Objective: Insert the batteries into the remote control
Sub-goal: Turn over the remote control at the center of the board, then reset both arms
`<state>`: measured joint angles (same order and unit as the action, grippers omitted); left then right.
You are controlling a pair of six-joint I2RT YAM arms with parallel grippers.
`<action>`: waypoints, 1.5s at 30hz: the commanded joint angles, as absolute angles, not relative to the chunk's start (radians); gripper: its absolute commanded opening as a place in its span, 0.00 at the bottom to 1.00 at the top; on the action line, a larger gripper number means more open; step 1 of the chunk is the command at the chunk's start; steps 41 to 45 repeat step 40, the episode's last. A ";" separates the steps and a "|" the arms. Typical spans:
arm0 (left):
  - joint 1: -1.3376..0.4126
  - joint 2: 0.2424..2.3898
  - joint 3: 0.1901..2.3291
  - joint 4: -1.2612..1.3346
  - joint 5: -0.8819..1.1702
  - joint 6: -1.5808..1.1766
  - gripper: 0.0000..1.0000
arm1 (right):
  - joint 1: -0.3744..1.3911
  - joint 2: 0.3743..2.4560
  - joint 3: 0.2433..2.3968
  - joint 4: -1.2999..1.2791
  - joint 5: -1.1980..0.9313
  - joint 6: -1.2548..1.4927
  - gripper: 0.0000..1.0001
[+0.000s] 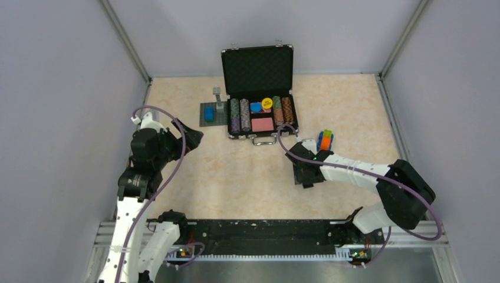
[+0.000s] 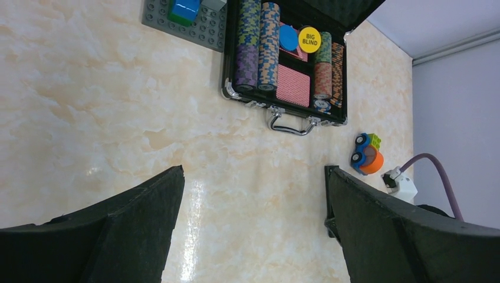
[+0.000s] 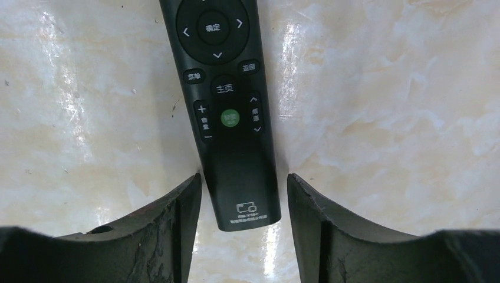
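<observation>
The remote control (image 3: pixel 236 118) lies flat and face up on the marble tabletop (image 1: pixel 236 183), its buttons showing. Its plain lower end sits between the two fingers of the right hand (image 3: pixel 244 191). That hand is open around it. The left finger (image 3: pixel 177 218) is just beside the remote's long edge, and a sliver of tabletop shows between the right finger (image 3: pixel 318 218) and the other edge. Bare marble runs out on both sides of the remote.

In the top view the right hand is low, right of centre. It is near the handle of the open chip case (image 1: pixel 257 71), and a small toy car (image 1: pixel 325 141) stands just beside it on the far right.

The left hand (image 2: pixel 253 177) is above the tabletop near the left wall. Its fingers are spread wide with nothing between them. A grey baseplate (image 1: pixel 207 115) lies against the case's left side, toward the back.

A broad bare stretch of tabletop lies between the two hands and reaches down to the near rail (image 1: pixel 265 230).
</observation>
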<state>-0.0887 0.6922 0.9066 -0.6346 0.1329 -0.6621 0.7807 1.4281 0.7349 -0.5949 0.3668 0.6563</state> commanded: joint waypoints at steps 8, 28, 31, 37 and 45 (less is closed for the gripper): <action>-0.091 0.643 0.909 -0.568 0.044 -0.646 0.96 | 0.755 1.410 0.741 -0.608 0.388 0.668 0.69; -0.091 0.373 0.943 -1.006 -0.038 -0.661 0.94 | 0.753 0.422 1.057 -1.139 0.932 0.822 0.99; -0.090 0.333 0.940 -1.031 -0.028 -0.657 0.94 | 0.755 0.292 1.110 -1.159 0.963 0.764 0.99; -0.091 0.215 0.909 -1.010 0.043 -0.687 0.99 | 0.755 0.188 1.148 -1.217 0.998 0.771 0.99; -0.091 0.206 0.916 -1.040 0.043 -0.699 0.99 | 0.755 0.188 1.160 -1.234 0.974 0.783 0.99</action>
